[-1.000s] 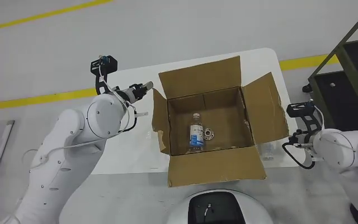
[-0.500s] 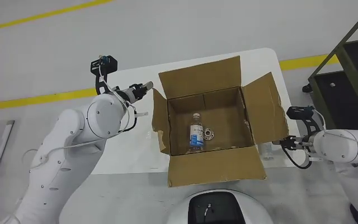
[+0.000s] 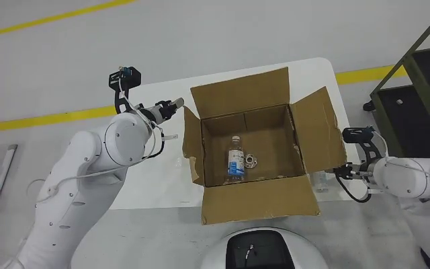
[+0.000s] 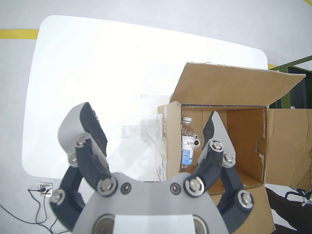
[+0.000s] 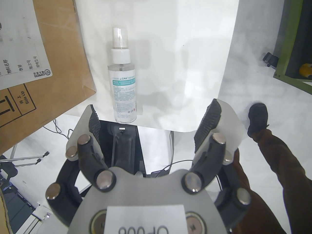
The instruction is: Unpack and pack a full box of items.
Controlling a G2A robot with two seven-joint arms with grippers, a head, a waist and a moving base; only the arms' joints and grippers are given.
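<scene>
Top view, from the left: the left gripper [image 3: 169, 105] hangs over the white table [image 3: 161, 181], just off the back-left corner of the cardboard box [image 3: 238, 91]. The left wrist view shows the left gripper [image 4: 151, 113] with its two fingers [image 4: 93, 122] spread wide apart and nothing between them; below it lie bare tabletop and the box's left wall.

The box stands in the middle of the table with all four flaps folded outward. On its floor lies a clear water bottle [image 3: 234, 161] on its side, cap toward the far wall. A small round metal piece [image 3: 251, 161] lies just beside it on the right. From the left wrist both show through the open top, the water bottle [image 4: 187, 144] near the left wall and the metal piece [image 4: 196, 142] against it.

Right of the box, a clear spray bottle [image 3: 321, 180] sits on the table near its front edge, close to the right flap. The right gripper [image 3: 338, 172] is level with it, its fingers over the table's right edge. In the right wrist view the right gripper [image 5: 154, 105] has its pads wide apart and empty, with the spray bottle [image 5: 123, 83] just ahead of them, nearer one pad, untouched.

A green frame [image 3: 403, 81] stands on the floor at the far right.
</scene>
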